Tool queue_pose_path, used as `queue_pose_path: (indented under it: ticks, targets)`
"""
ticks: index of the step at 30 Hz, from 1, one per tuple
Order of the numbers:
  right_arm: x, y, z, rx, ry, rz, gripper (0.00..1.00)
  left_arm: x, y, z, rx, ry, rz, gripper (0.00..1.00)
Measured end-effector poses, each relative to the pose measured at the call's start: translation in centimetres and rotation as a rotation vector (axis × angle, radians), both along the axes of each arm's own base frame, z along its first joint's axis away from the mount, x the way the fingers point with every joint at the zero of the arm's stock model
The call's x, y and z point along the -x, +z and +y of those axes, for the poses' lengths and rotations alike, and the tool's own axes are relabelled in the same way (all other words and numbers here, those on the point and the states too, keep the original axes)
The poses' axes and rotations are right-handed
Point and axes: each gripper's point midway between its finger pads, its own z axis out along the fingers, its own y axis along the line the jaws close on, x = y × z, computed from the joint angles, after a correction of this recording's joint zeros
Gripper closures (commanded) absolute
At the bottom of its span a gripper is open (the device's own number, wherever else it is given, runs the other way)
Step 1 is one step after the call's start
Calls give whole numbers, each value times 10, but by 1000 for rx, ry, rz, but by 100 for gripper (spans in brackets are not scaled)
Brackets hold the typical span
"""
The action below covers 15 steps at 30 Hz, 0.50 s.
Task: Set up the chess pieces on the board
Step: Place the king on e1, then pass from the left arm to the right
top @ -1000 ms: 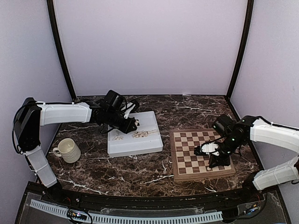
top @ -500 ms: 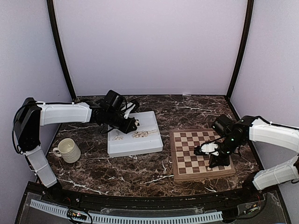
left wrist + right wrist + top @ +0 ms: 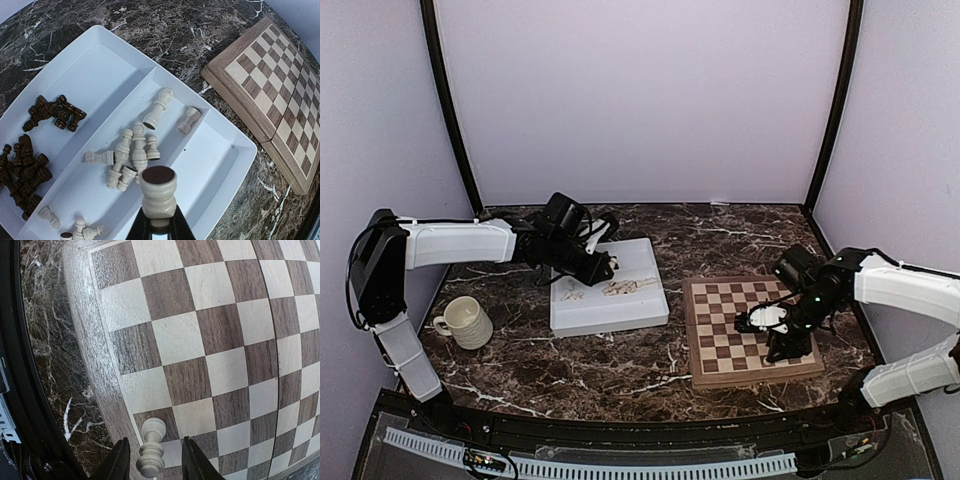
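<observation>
Right side first: the right gripper [image 3: 152, 466] hangs low over the board [image 3: 220, 330], at about four o'clock on it in the top view. Its jaws stand spread, with a sliver of daylight on each side of the cream piece [image 3: 151, 446] between them. That piece stands upright on an edge-row square, hard by the border; released, by the look of it.

Over at ten o'clock on the table, the left gripper [image 3: 158, 231] hovers above the white tray [image 3: 222, 160]. It is pressed together on a second cream piece [image 3: 158, 189], pinching it with the felt base toward the wrist camera. Below, the loose cream pieces [image 3: 131, 157] lie tumbled in one compartment, with the dark pieces [image 3: 30, 165] heaped in the neighbouring one, at nine o'clock of that view.

I see no other piece on the board, so this is early going: one placing ending, one carry ready. Next, I'd judge, the right gripper must rise straight up without clipping its piece. The left must swing toward three o'clock and pass its piece to the right gripper for setting.
</observation>
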Motion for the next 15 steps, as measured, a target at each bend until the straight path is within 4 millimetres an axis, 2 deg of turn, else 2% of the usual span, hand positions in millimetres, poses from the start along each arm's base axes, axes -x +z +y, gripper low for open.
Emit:
queue_pose_path:
  ticks: [4, 6, 9, 15]
  targets:
    - [-1, 8, 1, -1, 11, -6, 58, 0, 3, -2, 6, -15, -3, 100]
    - [-6, 19, 4, -10, 22, -29, 58, 4, 5, -7, 19, -48, 4, 100]
    - [-22, 46, 16, -57, 41, -92, 58, 17, 8, -21, 52, -144, 31, 100]
    - [-61, 115, 58, -222, 113, -260, 57, 80, 9, -60, 173, -433, 184, 100]
